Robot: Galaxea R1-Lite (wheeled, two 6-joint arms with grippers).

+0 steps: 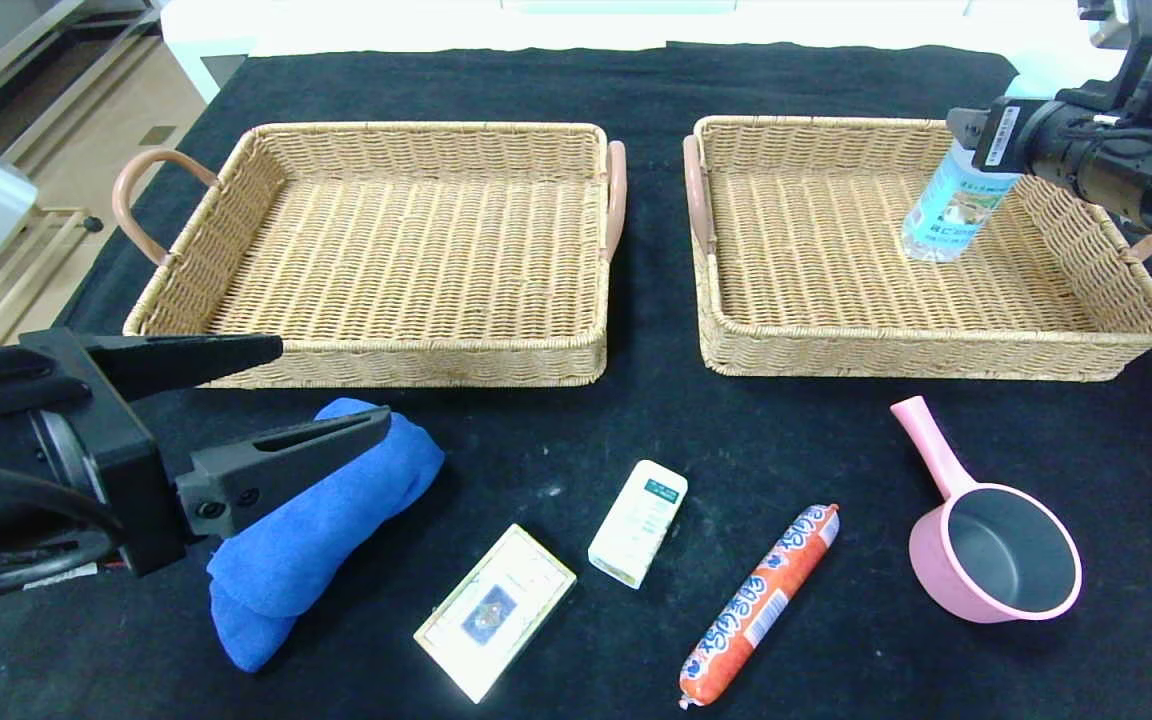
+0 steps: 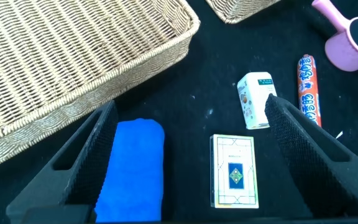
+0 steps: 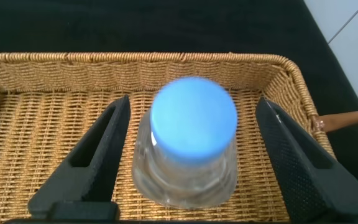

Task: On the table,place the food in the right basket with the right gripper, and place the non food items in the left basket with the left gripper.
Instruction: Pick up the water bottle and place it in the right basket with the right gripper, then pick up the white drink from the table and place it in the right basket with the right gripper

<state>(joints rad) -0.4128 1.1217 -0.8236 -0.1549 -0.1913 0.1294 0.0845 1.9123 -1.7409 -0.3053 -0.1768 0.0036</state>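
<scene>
A clear water bottle (image 1: 951, 210) with a blue cap (image 3: 192, 118) stands upright in the right basket (image 1: 916, 355), near its far right corner. My right gripper (image 1: 966, 135) is open around its top, with a gap between each finger and the bottle. At the front left my left gripper (image 1: 331, 385) hangs open and empty above a folded blue cloth (image 1: 316, 520). On the black table in front of the baskets lie a card box (image 1: 494, 610), a small white box (image 1: 638, 520), an orange sausage (image 1: 761, 600) and a pink saucepan (image 1: 996, 560). The left basket (image 1: 386, 358) holds nothing.
In the left wrist view the cloth (image 2: 132, 168) lies by one finger, the card box (image 2: 235, 169) between the fingers, and the white box (image 2: 255, 99) beside the other fingertip. A narrow strip of table separates the baskets. The table's edge runs behind them.
</scene>
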